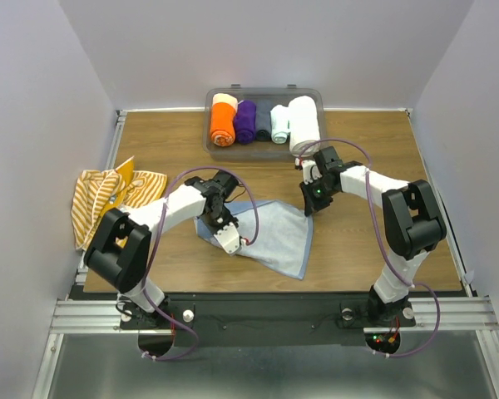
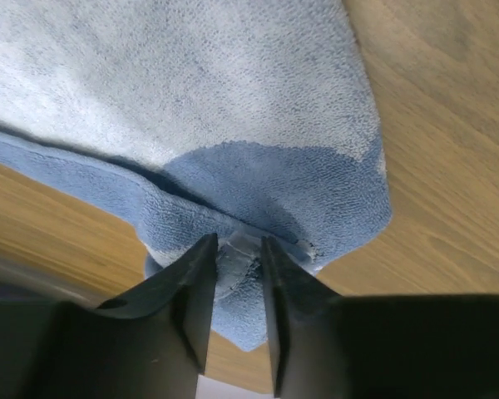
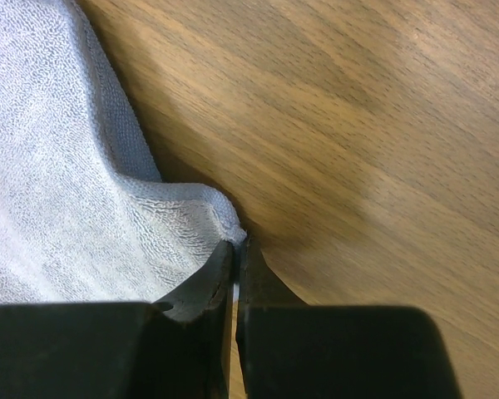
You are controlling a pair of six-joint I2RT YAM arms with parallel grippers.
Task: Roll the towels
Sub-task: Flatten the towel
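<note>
- Pinching a raised fold of the pale blue towel point(image 1: 279, 233) at its left edge, the left gripper point(image 1: 231, 241) has its fingers drawn in narrowly, with cloth filling the gap between them
- The right gripper point(image 1: 309, 206) sits at that towel's far right corner; its fingers are pressed together on the very tip of the corner, which is lifted slightly off the wood
- The towel itself lies mostly flat and unrolled, spread at an angle on the table point(image 1: 382, 141); the surface is brown wood-grain, bare to the right of the towel
- Well left of the towel, the striped towel point(image 1: 108, 199) lies crumpled in yellow, orange and white, hanging partly over the table's edge
- Beyond the towel, a clear bin point(image 1: 208, 125) holds an orange roll point(image 1: 223, 123), a purple roll point(image 1: 245, 122) and a thick white roll point(image 1: 303, 123), side by side
- Pale walls point(image 1: 274, 41) close in behind and to both sides of the towel; nearer than it, a metal rail point(image 1: 258, 314) carries both arm bases
</note>
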